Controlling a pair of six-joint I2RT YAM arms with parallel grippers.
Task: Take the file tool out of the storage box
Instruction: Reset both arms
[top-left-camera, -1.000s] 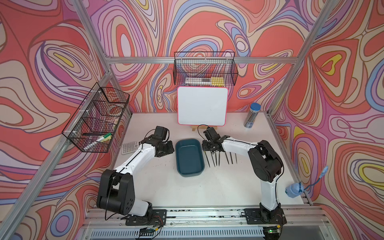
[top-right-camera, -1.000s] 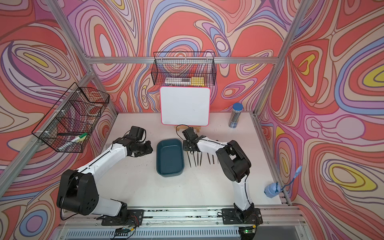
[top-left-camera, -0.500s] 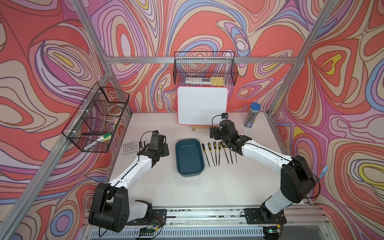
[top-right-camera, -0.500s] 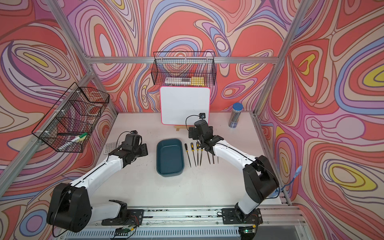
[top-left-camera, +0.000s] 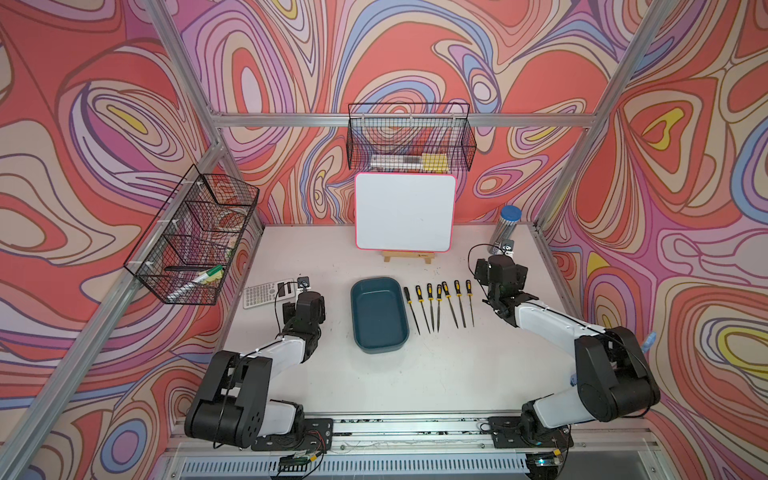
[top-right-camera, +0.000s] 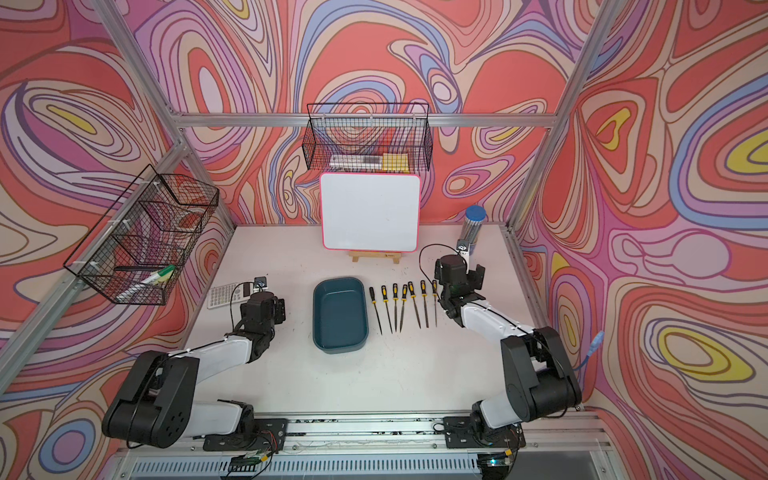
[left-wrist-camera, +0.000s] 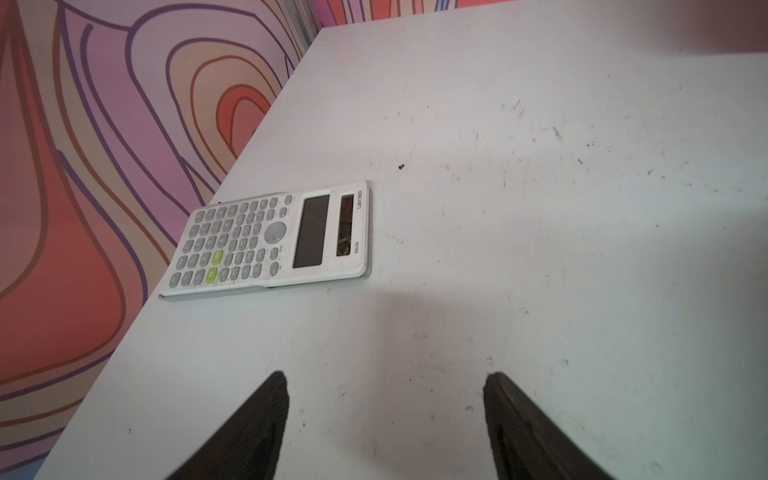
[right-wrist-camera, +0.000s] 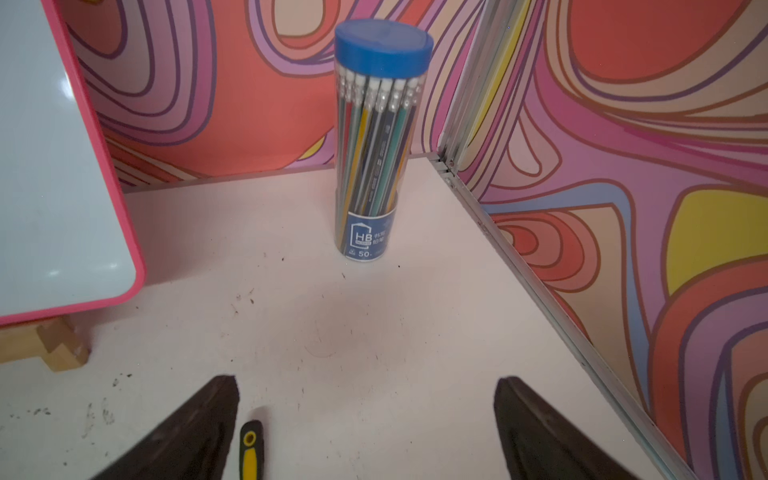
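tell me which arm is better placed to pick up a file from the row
Right. The right gripper, open, hovers beside the files; the left gripper sits beyond the box, by the calculator.

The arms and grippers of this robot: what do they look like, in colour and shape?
Both the left arm and the right arm have white link shells between bulky black joints. A thin black cable loops at each wrist. The left gripper and right gripper have matte black fingers tapering to narrow tips.
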